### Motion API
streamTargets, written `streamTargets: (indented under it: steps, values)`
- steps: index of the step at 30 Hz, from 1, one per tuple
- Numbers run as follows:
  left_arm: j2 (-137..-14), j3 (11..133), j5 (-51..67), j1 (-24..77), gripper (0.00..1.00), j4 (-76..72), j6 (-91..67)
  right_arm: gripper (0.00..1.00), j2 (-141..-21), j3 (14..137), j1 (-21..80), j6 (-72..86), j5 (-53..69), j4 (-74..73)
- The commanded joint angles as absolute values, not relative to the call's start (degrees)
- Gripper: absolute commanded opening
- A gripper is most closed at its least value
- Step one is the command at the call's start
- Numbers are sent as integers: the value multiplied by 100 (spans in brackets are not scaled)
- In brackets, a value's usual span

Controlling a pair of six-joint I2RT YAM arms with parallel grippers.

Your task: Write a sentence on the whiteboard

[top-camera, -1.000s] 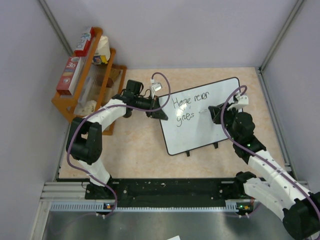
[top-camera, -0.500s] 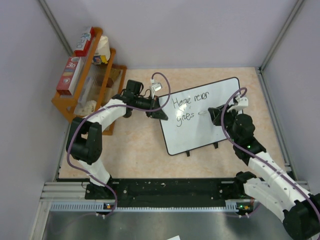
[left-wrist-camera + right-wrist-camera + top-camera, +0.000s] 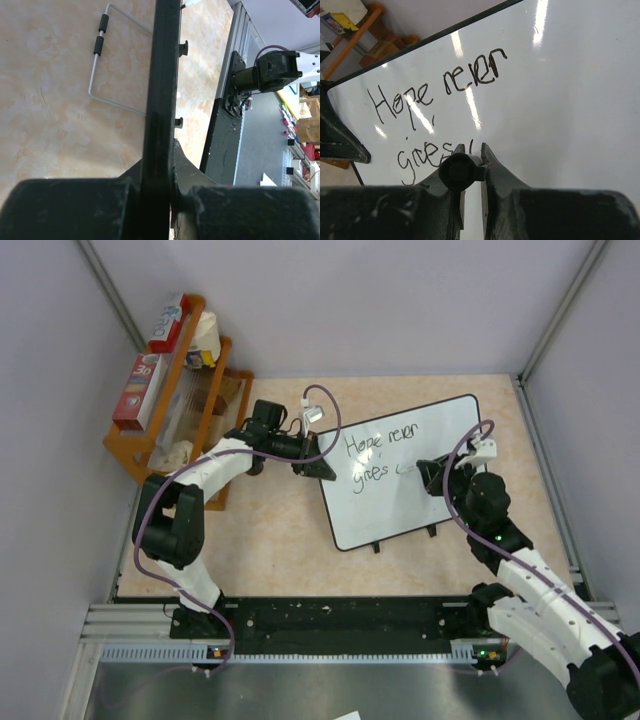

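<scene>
Left hand (image 3: 320,469) pinching whiteboard (image 3: 440,430) edge; right hand (image 3: 471,148) gripping marker (image 3: 462,171), tip seemingly touching beside sentence (image 3: 470,80).

Rack (image 3: 172,405) left of whiteboard (image 3: 405,508)

Lab: panel walls (image 3: 350,310), aluminium rail (image 3: 130,625).

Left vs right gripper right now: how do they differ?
The left gripper clamps the black rim of the whiteboard; the right gripper holds a dark marker. Left sits at the board's edge; right is over its face, by the sentence. Both are shut.
</scene>
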State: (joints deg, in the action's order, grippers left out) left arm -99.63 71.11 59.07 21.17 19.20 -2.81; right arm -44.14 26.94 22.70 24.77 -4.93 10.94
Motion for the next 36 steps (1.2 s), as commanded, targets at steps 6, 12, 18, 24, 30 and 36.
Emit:
streamTargets:
  steps: [6,12,18,24,30,36]
  values:
    - [-10239,6820,3902,2347,0,2443,932,0,-4403,2768,2206,2408,-932,958]
    - [-10222,6820,3894,2347,0,2443,940,0,-4517,2970,2206,2426,-949,1081]
    - [-10204,6820,3876,2347,0,2452,940,0,-4684,3181,2197,2452,-1019,1108]
    - [-10204,6812,3859,2347,0,2470,949,0,-4720,3260,2197,2496,-1055,1160]
    - [-10213,6838,3867,2347,0,2470,940,0,-4746,3252,2197,2487,-1002,1134]
    - [-10213,6838,3858,2347,0,2461,940,0,-4702,3094,2189,2479,-844,1046]
